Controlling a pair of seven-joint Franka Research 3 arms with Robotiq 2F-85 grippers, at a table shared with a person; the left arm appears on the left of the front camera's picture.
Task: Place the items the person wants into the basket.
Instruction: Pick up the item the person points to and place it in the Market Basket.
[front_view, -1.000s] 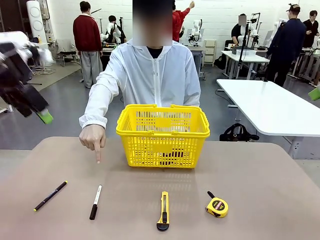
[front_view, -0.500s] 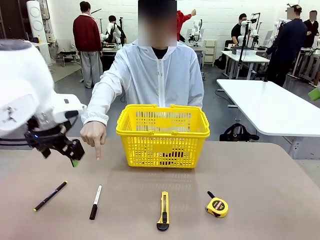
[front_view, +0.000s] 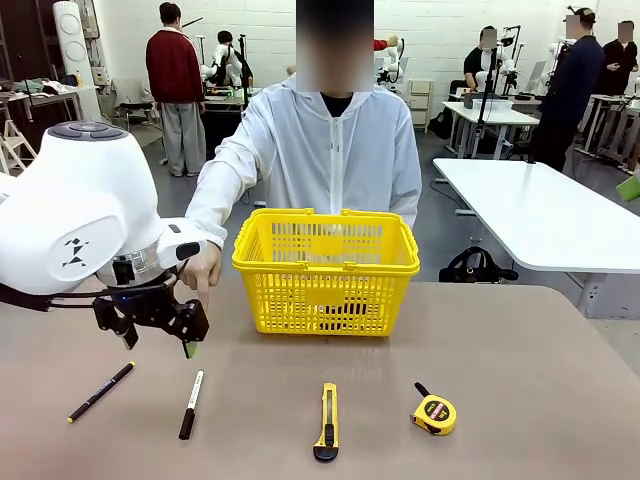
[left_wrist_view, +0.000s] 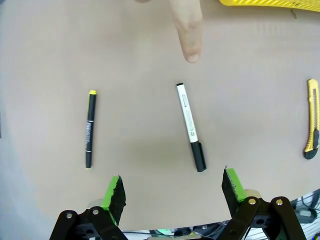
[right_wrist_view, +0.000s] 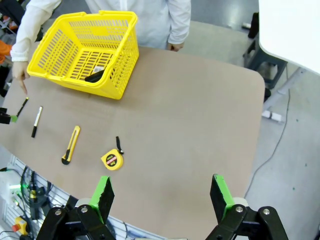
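The left wrist view gives what the arm half hides in the front view: the person's finger points at the table just beyond the white end of the marker, and the left gripper hangs over it with jaws wide, holding nothing. The marker, with white barrel and black cap, lies flat between the thin black pen and the utility knife, near the yellow basket. The right wrist view, from high up, shows the right gripper wide apart too, and empty.
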